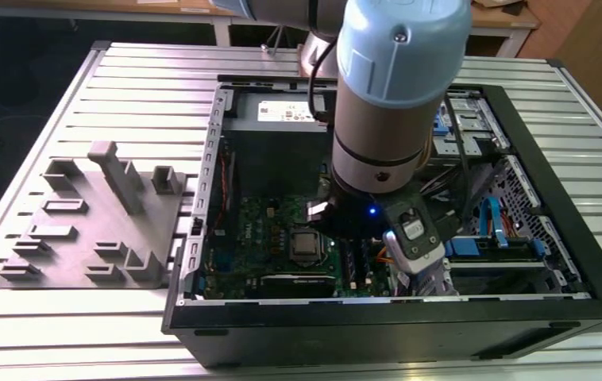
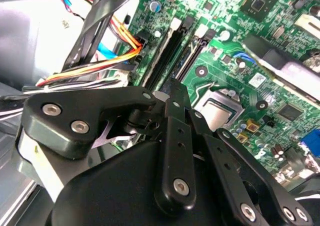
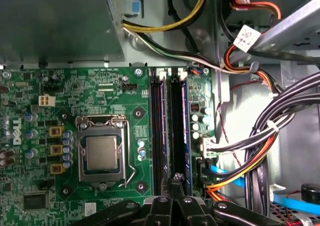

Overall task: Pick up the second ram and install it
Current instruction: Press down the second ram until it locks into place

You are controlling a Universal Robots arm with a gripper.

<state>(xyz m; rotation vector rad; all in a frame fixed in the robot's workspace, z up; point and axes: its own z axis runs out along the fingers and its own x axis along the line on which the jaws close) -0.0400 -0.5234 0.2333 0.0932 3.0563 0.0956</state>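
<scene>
Gripper [image 3: 175, 178] fingers are drawn narrowly together, their tips poised over the two black memory slots [image 3: 159, 131] of the green motherboard [image 3: 65, 93] in both wrist views, with nothing visibly held between them. The second ram [image 3: 184, 126] appears as a thin dark blue edge standing in the slot nearer the cables [image 3: 260, 136]; seen edge-on, its chips are hidden and its seating is hard to judge. White lettering marks the board's edge, a printed tag [image 3: 246, 37] hangs on a wire, and a white sticker [image 1: 285, 111] sits on the power supply. In the exterior view, the arm [image 1: 396, 95] blocks much of the open computer case [image 1: 555, 198].
</scene>
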